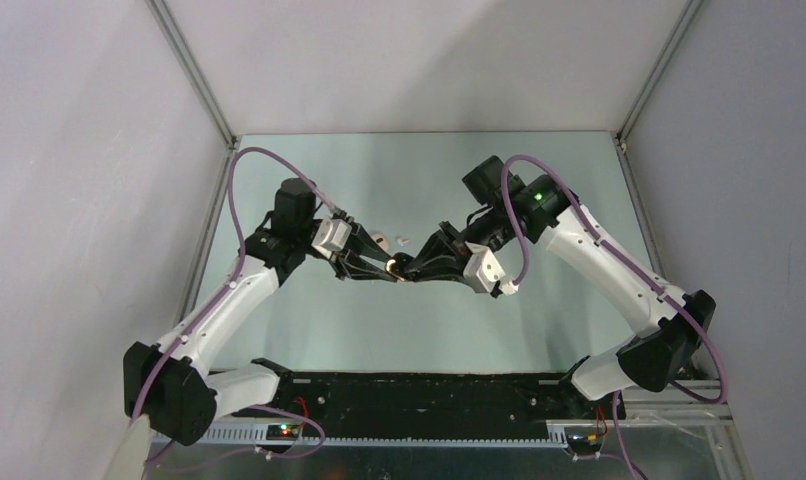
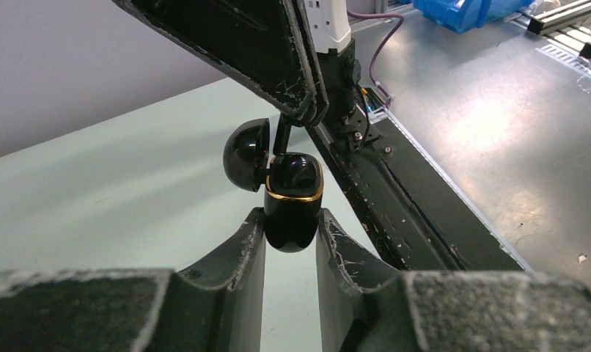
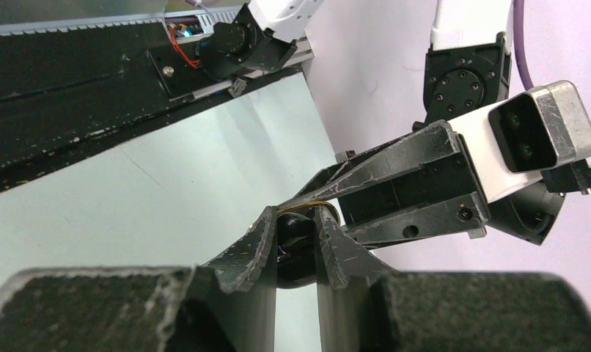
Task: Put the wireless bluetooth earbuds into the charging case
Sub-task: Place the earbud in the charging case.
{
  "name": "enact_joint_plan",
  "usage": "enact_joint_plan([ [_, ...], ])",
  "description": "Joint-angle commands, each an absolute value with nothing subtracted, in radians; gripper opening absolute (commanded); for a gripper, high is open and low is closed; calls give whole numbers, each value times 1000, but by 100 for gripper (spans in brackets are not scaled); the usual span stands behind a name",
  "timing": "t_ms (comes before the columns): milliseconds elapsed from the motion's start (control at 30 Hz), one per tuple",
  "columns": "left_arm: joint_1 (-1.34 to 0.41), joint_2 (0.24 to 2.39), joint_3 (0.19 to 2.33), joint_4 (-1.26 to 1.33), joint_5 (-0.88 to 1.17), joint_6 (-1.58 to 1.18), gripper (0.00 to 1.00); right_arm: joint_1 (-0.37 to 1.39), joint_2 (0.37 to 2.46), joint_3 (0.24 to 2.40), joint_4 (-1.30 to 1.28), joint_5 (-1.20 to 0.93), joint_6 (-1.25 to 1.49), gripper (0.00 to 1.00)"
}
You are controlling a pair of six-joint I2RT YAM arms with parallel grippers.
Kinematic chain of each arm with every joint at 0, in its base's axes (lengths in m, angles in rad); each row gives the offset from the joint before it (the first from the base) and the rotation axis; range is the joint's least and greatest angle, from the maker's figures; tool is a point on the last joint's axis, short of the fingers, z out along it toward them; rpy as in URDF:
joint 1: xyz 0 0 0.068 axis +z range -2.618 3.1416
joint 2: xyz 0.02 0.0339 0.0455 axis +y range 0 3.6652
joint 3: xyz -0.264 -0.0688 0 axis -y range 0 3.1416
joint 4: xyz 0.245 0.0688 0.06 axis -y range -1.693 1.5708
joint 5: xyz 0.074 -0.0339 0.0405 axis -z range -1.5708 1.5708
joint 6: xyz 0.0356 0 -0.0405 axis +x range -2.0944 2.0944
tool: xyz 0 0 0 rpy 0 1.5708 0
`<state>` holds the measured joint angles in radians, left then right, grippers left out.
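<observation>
The charging case (image 2: 292,183) is glossy black with a gold rim, and its domed lid (image 2: 246,154) is swung open to the left. My left gripper (image 2: 291,220) is shut on the case's lower body and holds it above the table. My right gripper (image 3: 298,220) is shut on the black case (image 3: 296,253) from the opposite side; its fingers (image 2: 278,59) reach in from above in the left wrist view. In the top view both grippers (image 1: 384,265) (image 1: 413,266) meet at mid-table. Two tiny pale earbuds (image 1: 379,240) (image 1: 402,241) lie on the table just behind them.
The pale green table (image 1: 419,330) is walled by grey panels on the left, right and back. A black base rail (image 1: 419,395) runs along the near edge. The left gripper's body and camera (image 3: 512,147) fill the right of the right wrist view.
</observation>
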<state>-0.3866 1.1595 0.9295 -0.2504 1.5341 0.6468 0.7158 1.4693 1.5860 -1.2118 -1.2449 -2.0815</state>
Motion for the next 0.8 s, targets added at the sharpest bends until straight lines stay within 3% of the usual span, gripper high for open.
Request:
enact_joint_plan([
  [0,-396,1161,958,-238,1578,667,0,720,1443,1588,-1159,-1245,-2177,6],
  [400,-397,1155,959,-236,1576,667,0,728,1467,1598,-1296,-1209,-2285,5],
  [767,-396,1149,952,-236,1574,668,0,743,1450,1560,-1149,-1171,-2181,6],
])
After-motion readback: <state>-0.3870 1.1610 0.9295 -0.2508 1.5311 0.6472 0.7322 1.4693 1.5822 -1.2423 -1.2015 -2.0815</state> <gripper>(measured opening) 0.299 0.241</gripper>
